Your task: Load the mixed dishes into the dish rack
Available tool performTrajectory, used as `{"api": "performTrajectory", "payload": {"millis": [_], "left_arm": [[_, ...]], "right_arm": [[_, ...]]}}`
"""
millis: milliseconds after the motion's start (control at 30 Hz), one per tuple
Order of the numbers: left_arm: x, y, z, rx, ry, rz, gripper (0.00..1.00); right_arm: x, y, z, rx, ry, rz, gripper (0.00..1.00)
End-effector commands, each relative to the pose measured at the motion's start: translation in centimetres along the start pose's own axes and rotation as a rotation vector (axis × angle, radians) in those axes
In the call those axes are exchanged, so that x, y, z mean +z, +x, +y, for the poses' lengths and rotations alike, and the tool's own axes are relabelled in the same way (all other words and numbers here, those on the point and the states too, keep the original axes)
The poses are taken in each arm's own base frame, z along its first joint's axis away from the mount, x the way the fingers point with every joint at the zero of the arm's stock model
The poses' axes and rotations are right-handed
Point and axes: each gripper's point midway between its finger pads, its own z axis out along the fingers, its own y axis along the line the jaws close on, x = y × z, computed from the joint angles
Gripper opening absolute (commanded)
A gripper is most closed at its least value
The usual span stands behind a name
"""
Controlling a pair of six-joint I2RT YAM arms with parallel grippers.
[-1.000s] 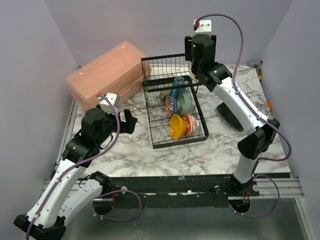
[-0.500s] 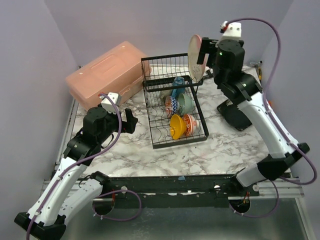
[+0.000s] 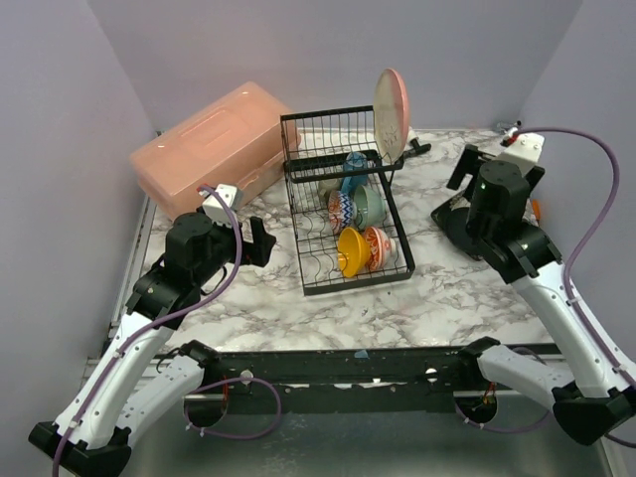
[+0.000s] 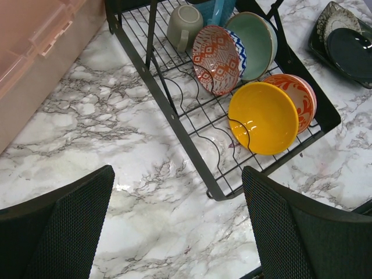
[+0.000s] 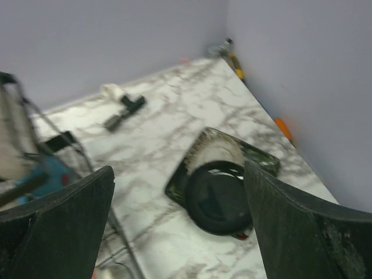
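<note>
Dish rack (image 3: 358, 282) sits mid-counter (image 3: 447, 298). It holds yellow bowl (image 4: 263, 118), red-patterned bowl (image 4: 301, 96), mint bowl (image 4: 258, 36), blue-patterned bowl (image 4: 216, 58) and olive mug (image 4: 185, 23). Pink plate (image 3: 391, 101) stands on edge at the rack's 1 o'clock corner. Dark plates (image 5: 218, 195) lie on the counter at 3 o'clock, apart from the rack. Salmon box (image 3: 214, 149) at 10 o'clock, close beside the rack. Left tool (image 4: 179, 177) gapes wide, empty, over the counter at 8 o'clock. Right tool (image 5: 179, 171) gapes wide, empty, above the dark plates.
</note>
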Motion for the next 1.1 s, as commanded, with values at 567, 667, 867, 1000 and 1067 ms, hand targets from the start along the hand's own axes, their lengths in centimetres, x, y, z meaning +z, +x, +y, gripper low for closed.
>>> {"api": "performTrajectory", "payload": {"millis": [567, 667, 867, 1000, 1067], "left_arm": [[-0.9, -0.3, -1.1, -0.004, 0.067, -0.022, 0.91], [-1.0, -0.3, -1.3, -0.005, 0.078, -0.027, 0.91], [-1.4, -0.5, -1.6, -0.006, 0.095, -0.040, 0.91], [-1.6, -0.5, -1.6, -0.006, 0.095, -0.045, 0.91], [-1.7, -0.6, -1.6, -0.005, 0.094, -0.051, 0.91]], "right_arm": [[5.8, 22.6, -14.3, 0.603, 0.142, 0.497, 0.87], [4.9, 24.4, -15.5, 0.696, 0.125, 0.530, 0.85], [4.6, 25.5, -14.3, 0.784, 0.019, 0.546, 0.77], [4.8, 25.9, -13.7, 0.825, -0.015, 0.547, 0.73], [5.1, 26.3, -13.7, 0.837, -0.016, 0.558, 0.70]]}}
